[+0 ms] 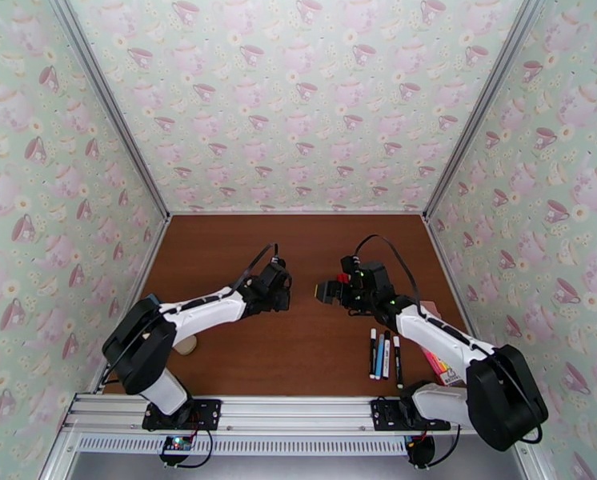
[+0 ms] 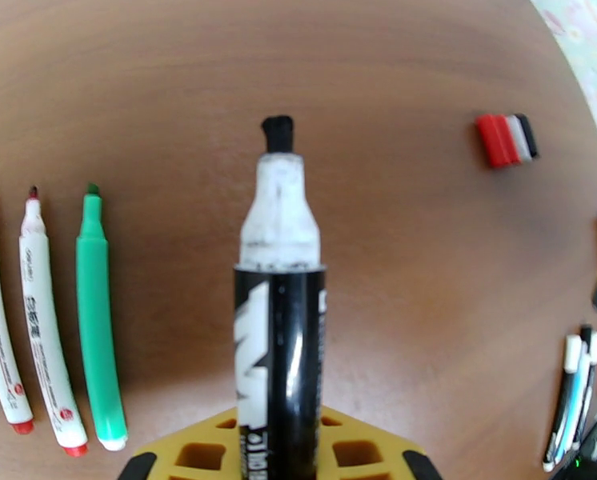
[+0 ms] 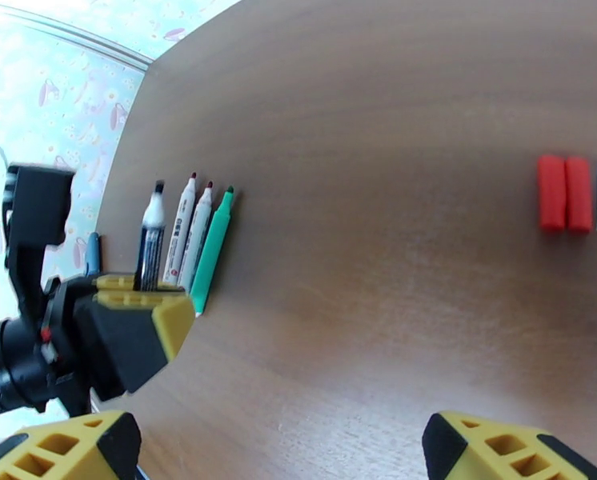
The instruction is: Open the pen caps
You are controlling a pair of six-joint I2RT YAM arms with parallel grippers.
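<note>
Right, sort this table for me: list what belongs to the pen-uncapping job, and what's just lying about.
Job: black-and-white plastic marker, uncapped, in left gripper; two white red-ended markers; green marker; stubby red, white and black caps; slim capped pens.
Lying about: pink-and-yellow highlighter pack; small beige lump.

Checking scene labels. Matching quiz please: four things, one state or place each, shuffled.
1. black plastic marker with white label
2. green plastic marker
3. two red plastic pen caps
4. right claw

A. open, holding nothing
B. lying beside two white plastic markers
C. gripped by left claw, tip bare
D. beside a white plastic cap

Pairs: 1-C, 2-B, 3-D, 4-A
</note>
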